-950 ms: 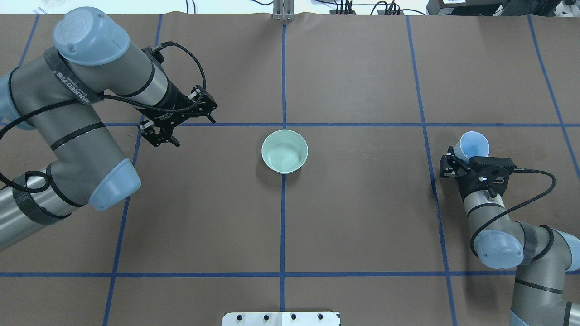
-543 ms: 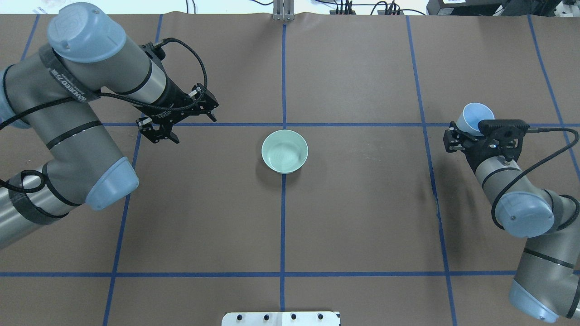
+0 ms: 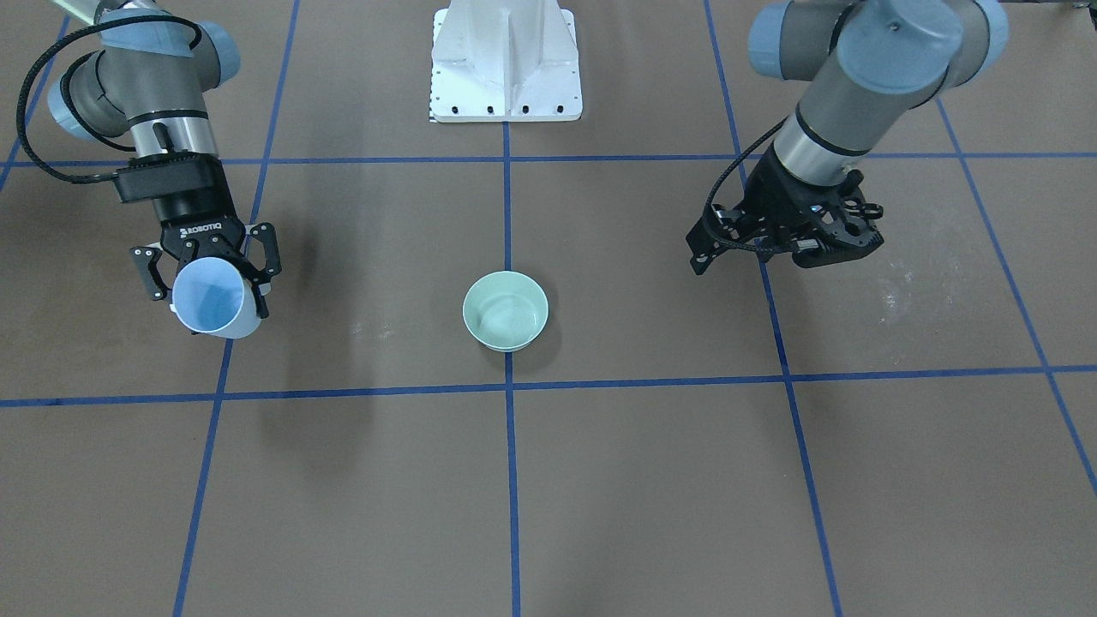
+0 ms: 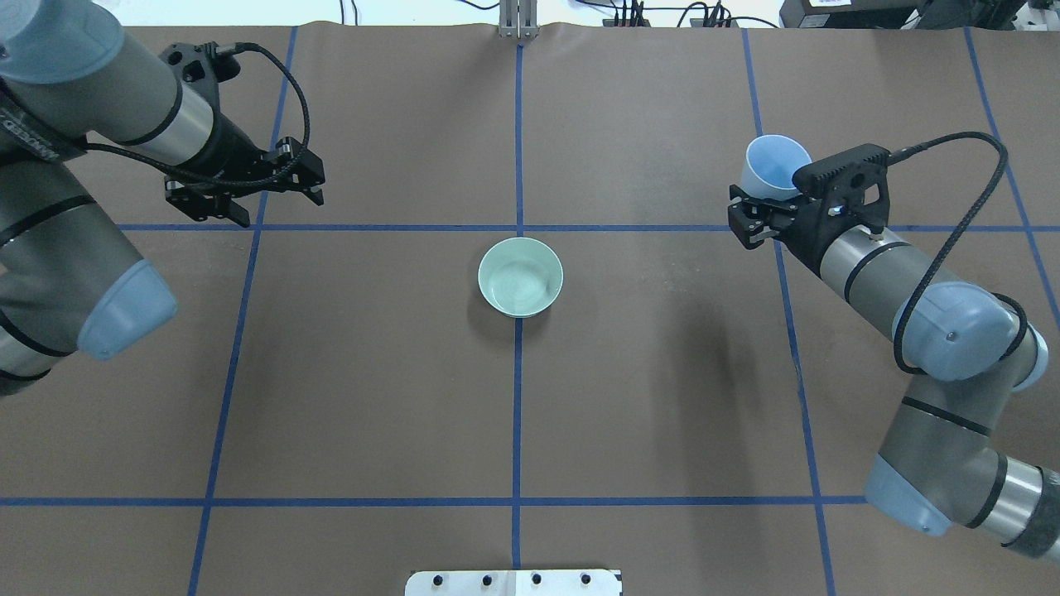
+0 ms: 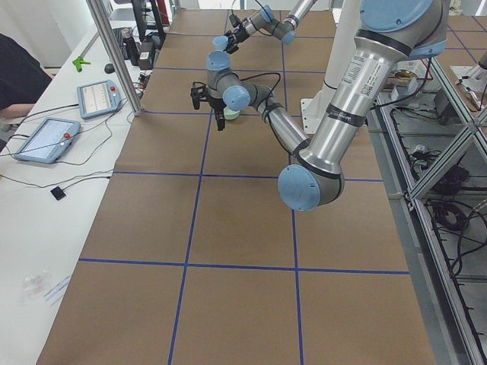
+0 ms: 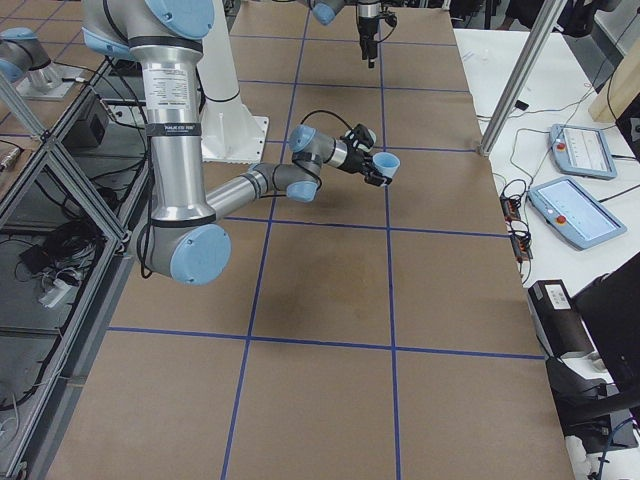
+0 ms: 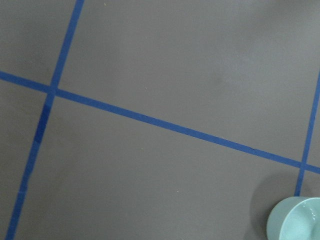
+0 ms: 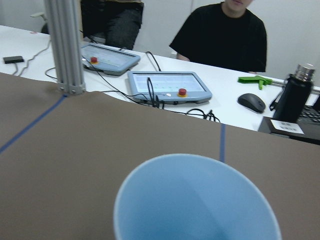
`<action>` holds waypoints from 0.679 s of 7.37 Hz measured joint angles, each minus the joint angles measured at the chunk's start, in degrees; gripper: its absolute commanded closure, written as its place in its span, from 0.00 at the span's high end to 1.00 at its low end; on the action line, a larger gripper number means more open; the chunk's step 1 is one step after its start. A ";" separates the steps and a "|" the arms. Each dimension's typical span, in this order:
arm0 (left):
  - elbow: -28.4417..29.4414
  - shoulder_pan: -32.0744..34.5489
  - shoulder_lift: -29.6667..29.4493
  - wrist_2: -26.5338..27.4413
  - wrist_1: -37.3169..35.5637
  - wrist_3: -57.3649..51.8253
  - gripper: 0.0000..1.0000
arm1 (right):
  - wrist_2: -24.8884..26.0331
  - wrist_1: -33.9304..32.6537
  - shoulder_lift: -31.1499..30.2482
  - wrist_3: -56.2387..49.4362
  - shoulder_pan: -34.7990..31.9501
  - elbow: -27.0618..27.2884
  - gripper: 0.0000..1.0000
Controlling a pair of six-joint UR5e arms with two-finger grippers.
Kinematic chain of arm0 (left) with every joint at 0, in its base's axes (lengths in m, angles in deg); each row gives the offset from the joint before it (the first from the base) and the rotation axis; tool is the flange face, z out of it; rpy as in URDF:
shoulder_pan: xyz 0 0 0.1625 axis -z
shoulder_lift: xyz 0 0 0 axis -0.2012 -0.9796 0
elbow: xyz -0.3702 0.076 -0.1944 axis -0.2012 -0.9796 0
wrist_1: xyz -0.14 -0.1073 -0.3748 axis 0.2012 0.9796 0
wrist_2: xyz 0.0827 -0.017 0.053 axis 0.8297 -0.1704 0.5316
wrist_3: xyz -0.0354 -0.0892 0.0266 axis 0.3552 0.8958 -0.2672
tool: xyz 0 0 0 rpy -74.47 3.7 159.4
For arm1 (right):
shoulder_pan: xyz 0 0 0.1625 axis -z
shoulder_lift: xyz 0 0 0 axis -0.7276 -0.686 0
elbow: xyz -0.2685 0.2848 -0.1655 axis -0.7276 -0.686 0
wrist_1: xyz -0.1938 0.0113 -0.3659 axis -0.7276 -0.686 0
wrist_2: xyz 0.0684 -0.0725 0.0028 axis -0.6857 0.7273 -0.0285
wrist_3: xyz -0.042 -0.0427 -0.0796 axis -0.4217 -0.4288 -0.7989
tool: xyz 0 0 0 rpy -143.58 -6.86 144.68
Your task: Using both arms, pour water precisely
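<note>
Water: you will see no stream anywhere; whatever there is sits in the blue cup (image 8: pixel 197 200) or the green bowl (image 3: pixel 506 344), and no view settles how much
Water's look: clear and colourless; in the right wrist view the cup's inside reads plain pale blue with no sure waterline, while the bowl's floor carries faint ringed glints in the overhead view, likely a shallow pool
Cup: upper right of the overhead frame, raised off the worktop (image 4: pixel 662 372), tilted, well apart from the bowl
Bowl: upright at the frame's centre, on a blue tape line (image 4: pixel 517 397)
Right claw (image 3: pixel 210 278): pinching the cup by its sides
Left claw (image 4: pixel 277 209): spread and empty, upper left of the overhead frame, well apart from the bowl
Step in hand: likely carrying the cup to the pour
Doing it well: level the cup before you travel, bring its lip over the bowl's middle, then tilt slowly so a thin stream lands inside; set the left claw beside the bowl to steady it
Risk: the present tilt could slop water onto the worktop
</note>
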State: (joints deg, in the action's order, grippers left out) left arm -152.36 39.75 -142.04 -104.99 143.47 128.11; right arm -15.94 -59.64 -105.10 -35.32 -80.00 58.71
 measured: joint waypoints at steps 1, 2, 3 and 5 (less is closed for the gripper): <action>-0.12 1.67 1.47 -0.09 -0.02 -4.65 1.00 | -4.98 0.16 2.79 -2.86 -0.03 -0.10 0.00; -0.26 3.16 2.90 -0.15 -0.06 -9.24 1.00 | -10.57 0.27 4.97 -4.84 -0.11 -0.24 0.00; -0.41 4.55 4.55 -0.18 -0.06 -13.80 1.00 | -16.47 -0.19 7.16 -6.79 -0.27 -0.37 0.00; -0.33 7.03 7.56 -0.20 -0.05 -21.21 1.00 | -22.22 -4.68 11.77 -8.53 0.27 -0.90 0.00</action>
State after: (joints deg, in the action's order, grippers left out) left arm -152.70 46.78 -134.48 -105.18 143.43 106.91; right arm -38.16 -64.31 -93.32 -43.85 -79.73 57.81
